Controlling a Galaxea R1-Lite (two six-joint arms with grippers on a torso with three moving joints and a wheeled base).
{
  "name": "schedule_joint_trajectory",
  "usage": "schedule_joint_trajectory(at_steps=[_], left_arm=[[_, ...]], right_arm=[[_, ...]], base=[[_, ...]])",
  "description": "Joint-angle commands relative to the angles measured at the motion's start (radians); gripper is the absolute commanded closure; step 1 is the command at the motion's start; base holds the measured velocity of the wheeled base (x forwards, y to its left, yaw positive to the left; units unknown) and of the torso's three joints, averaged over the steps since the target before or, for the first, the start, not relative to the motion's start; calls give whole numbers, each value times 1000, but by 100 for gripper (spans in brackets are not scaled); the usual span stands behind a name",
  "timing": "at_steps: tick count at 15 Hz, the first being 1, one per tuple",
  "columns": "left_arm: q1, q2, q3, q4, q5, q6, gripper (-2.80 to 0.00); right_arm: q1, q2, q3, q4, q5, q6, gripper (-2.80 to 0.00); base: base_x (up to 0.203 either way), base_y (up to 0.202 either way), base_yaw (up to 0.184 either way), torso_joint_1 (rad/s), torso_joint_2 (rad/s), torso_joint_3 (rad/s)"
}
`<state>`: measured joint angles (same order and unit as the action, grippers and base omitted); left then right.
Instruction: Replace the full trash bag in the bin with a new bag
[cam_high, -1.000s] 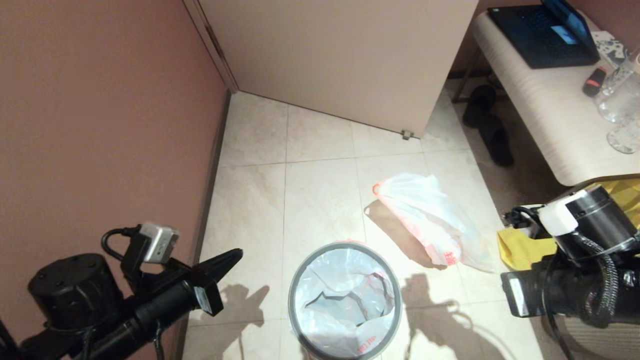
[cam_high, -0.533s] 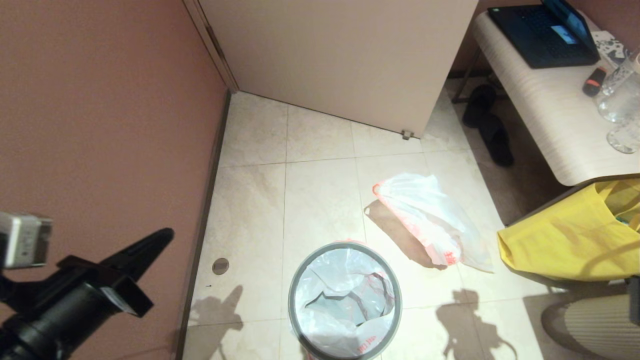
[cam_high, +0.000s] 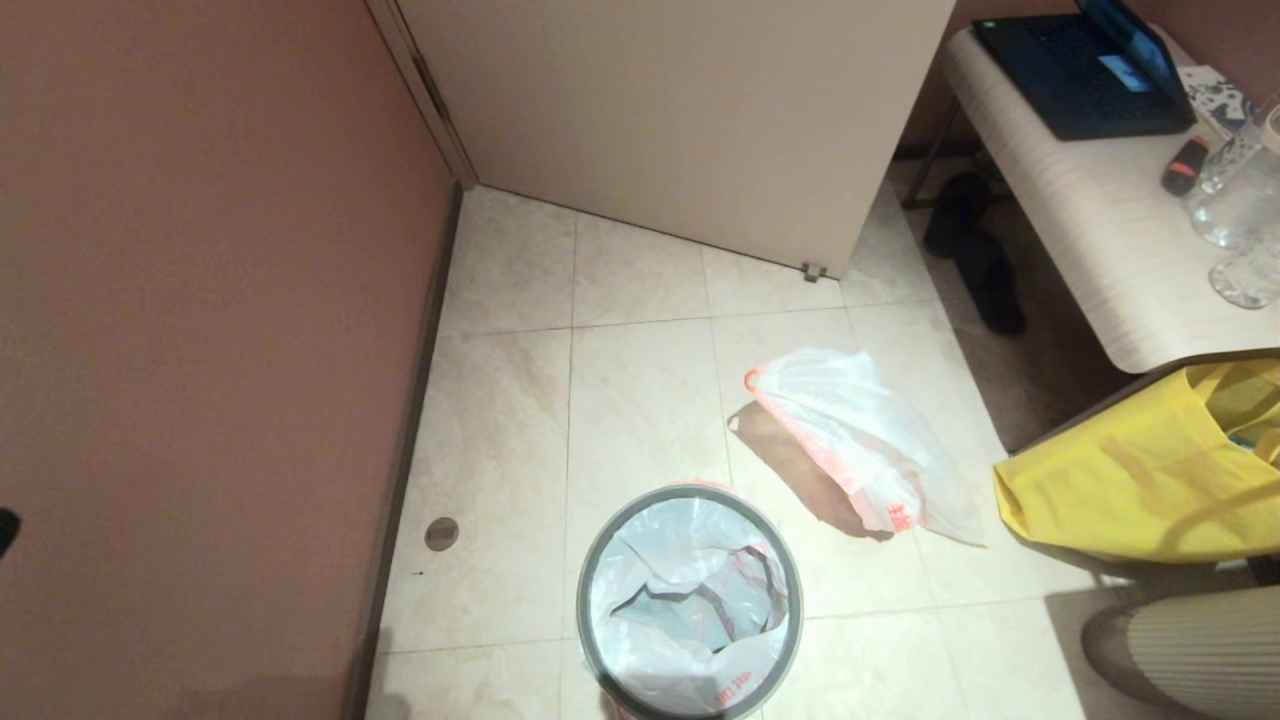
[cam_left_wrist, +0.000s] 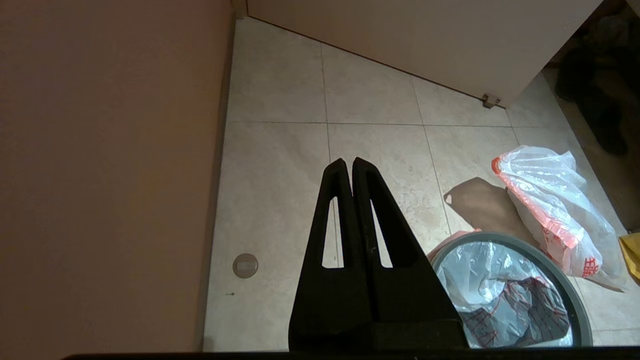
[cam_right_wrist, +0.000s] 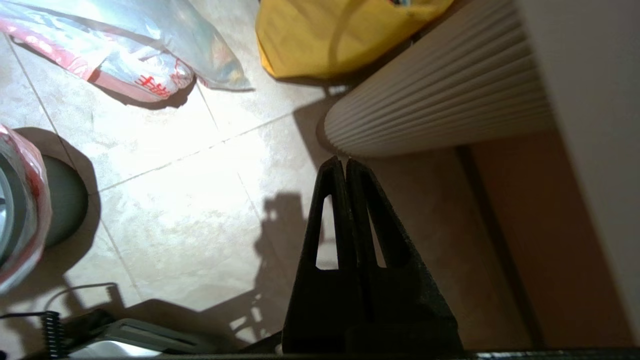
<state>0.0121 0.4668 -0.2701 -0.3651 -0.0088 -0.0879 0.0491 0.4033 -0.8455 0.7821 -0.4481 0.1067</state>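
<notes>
New bag (cam_high: 700, 590) lines the bin (cam_high: 785, 570); full trash bag (cam_high: 865, 450) lies beside it.

Bright overhead light, hard shadows, perhaps glare

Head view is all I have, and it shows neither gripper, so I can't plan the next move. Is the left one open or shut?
Observer: The left gripper is shut and empty, over the floor tiles beside the bin.
Operator: And the right?
Observer: The right gripper is shut too, holding nothing, near the ribbed stool.
Operator: Does the bag overhang the bin?
Observer: Yes, the pink edge of the new bag drapes down the bin's outside.
</notes>
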Motion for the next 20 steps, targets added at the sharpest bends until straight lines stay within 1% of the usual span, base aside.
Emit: schedule_joint_trajectory(at_steps=[1,2,3,5,6,7,8,10,11,12,13,14,15,16,17,18,19,20], left_arm=[[18,-232,-7,182,-16,1,0],[13,-279,-7,273,-30,9,0],[7,-324,0,316,-43,29,0],[-2,-424,23,378,-57,84,0],[-4,-460,33,434,-60,103,0],[-6,-467,46,462,-64,112,0],[-6,-467,67,459,-62,116,0],[-6,-467,117,456,-43,131,0],[-6,-467,137,456,-16,137,0],[-6,-467,157,456,-11,147,0],[-6,-467,178,455,-10,166,0],[-6,-467,204,451,-10,190,0],[-6,-467,233,441,-12,202,0],[-6,-467,253,423,-18,201,0],[-6,-466,254,422,-18,177,0],[-6,-467,253,422,-17,177,0],[-6,-467,253,425,-19,178,0],[-6,-467,253,422,-22,178,0]], right_arm=[[-26,-225,-16,31,76,-151,0],[-35,-251,-10,40,157,-212,0],[-39,-262,13,43,195,-233,0],[-43,-347,67,41,244,-240,0],[-44,-387,120,33,264,-240,0],[-45,-398,181,-8,277,-235,0],[-45,-400,249,-72,283,-236,0],[-46,-401,408,-251,289,-246,0],[-46,-401,498,-344,297,-267,0],[-46,-402,582,-428,309,-306,0],[-46,-402,657,-546,319,-345,0],[-46,-402,703,-638,330,-371,0],[-46,-402,728,-655,339,-374,0],[-46,-402,755,-657,357,-362,0],[-50,-400,760,-657,390,-305,0],[-53,-400,761,-658,412,-243,0],[-54,-401,774,-657,432,-202,0],[-54,-402,803,-667,445,-188,0]], base=[[0,0,0,0,0,0],[0,0,0,0,0,0],[0,0,0,0,0,0],[0,0,0,0,0,0],[0,0,0,0,0,0],[0,0,0,0,0,0],[0,0,0,0,0,0],[0,0,0,0,0,0],[0,0,0,0,0,0],[0,0,0,0,0,0],[0,0,0,0,0,0],[0,0,0,0,0,0],[0,0,0,0,0,0],[0,0,0,0,0,0],[0,0,0,0,0,0],[0,0,0,0,0,0],[0,0,0,0,0,0],[0,0,0,0,0,0]])
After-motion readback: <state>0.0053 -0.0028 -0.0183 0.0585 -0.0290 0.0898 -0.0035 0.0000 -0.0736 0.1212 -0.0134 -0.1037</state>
